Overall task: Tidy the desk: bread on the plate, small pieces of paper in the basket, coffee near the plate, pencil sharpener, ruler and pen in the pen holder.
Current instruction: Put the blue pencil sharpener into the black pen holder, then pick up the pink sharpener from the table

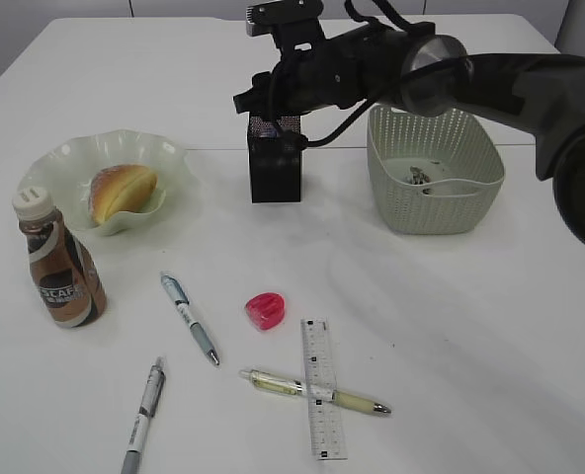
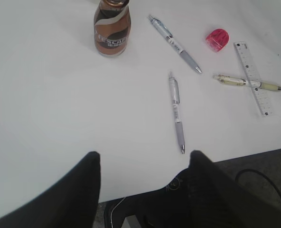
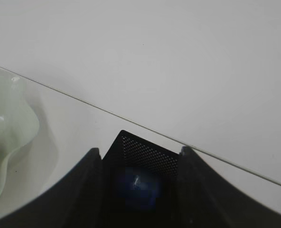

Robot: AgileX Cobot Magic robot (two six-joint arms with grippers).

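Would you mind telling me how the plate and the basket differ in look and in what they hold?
The plate is shallow, wavy-rimmed and pale green; the basket is deep, straight-walled and perforated. The plate holds the bread; the basket holds small paper scraps. The plate sits left of the pen holder, the basket right of it. Both are light-coloured and stand on the table.

The white counter (image 1: 490, 326) had a thin seam running across it. Past its near edge, dark cables (image 2: 268, 183) lay on a grey floor (image 2: 254, 164).
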